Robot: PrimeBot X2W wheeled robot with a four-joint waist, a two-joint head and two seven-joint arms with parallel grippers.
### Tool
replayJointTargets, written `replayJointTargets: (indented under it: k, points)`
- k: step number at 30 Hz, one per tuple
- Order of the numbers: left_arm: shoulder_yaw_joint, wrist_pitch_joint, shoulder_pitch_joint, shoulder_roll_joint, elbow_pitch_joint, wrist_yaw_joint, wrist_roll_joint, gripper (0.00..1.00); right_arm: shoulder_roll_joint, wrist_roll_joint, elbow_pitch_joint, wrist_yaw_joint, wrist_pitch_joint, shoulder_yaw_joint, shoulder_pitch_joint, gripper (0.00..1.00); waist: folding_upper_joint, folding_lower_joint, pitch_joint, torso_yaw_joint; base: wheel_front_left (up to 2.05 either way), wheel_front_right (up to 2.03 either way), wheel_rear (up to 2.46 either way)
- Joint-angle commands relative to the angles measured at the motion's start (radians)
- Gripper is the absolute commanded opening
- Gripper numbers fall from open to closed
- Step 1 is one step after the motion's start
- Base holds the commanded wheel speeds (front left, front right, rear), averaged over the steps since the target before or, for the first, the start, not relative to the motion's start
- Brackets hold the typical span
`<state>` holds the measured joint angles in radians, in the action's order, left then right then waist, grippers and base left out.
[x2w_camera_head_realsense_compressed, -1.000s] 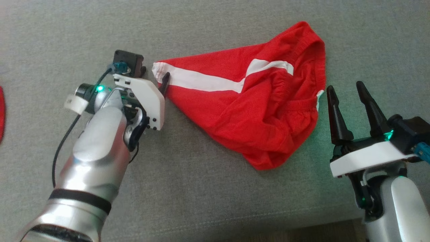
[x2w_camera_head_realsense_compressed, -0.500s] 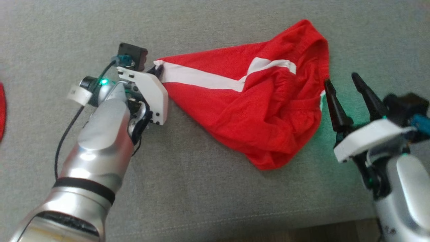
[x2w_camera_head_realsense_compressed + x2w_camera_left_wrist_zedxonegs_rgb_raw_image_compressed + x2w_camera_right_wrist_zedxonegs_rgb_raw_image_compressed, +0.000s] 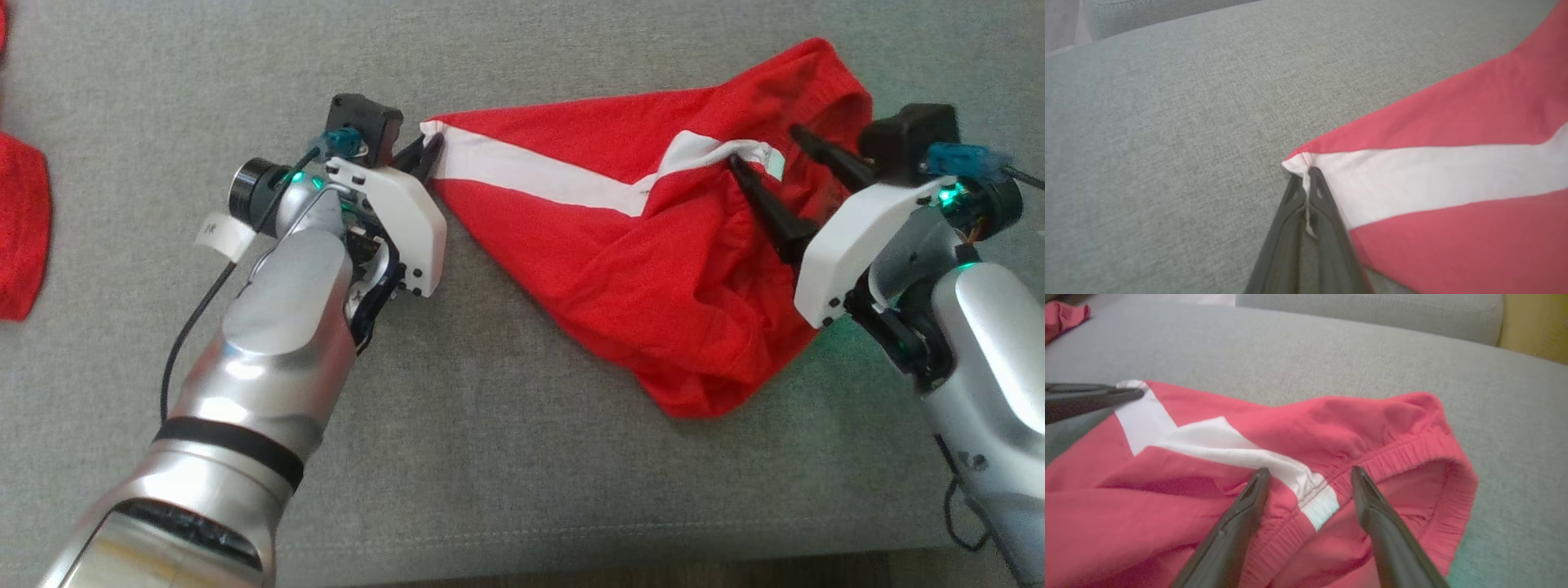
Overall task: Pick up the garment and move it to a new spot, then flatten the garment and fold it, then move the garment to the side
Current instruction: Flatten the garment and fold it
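The garment point(image 3: 620, 245) is a pair of red shorts with a white stripe, lying crumpled on the grey cushion. My left gripper point(image 3: 429, 147) is shut on the garment's left corner, where the white stripe ends; in the left wrist view the hem point(image 3: 1306, 179) is pinched between the closed fingers. My right gripper point(image 3: 763, 147) stands open over the elastic waistband point(image 3: 1392, 453), one finger on each side of the white stripe's end point(image 3: 1321, 504). The left fingers point(image 3: 1090, 396) also show at the left of the right wrist view.
More red cloth point(image 3: 20, 224) lies at the far left of the grey cushion point(image 3: 522, 457). The cushion's front seam point(image 3: 522, 543) runs along the bottom of the head view. A yellow surface point(image 3: 1535, 322) stands beyond the cushion's far right.
My left gripper has closed on the garment's corner. My right gripper has moved down from beside the garment to over its waistband, still open. The head camera has shifted.
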<state>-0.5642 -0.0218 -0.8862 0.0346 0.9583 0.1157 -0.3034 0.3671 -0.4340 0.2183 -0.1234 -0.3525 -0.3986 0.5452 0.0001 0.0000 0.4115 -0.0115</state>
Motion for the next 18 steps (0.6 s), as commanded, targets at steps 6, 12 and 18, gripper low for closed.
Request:
replayJointTargets:
  k: [6,12,18]
  points:
    - [0.011,-0.037,-0.025,0.022,0.001,-0.009,-0.017,0.00,0.060,-0.019,-0.025,-0.007,-0.071,-0.067,0.044,1.00,-0.0001,0.0000,0.013,0.015,0.00,0.00,0.00]
    - [0.020,-0.104,-0.036,0.020,0.002,-0.025,-0.034,0.00,0.084,0.017,-0.022,-0.007,-0.074,-0.099,0.065,0.00,-0.0001,0.0000,0.018,0.019,0.00,0.00,0.00]
    - [0.055,-0.203,-0.010,0.038,-0.046,-0.056,-0.056,0.00,0.068,0.038,-0.058,-0.007,0.032,-0.019,0.014,0.00,-0.0001,0.0000,-0.022,0.020,0.00,0.00,0.00]
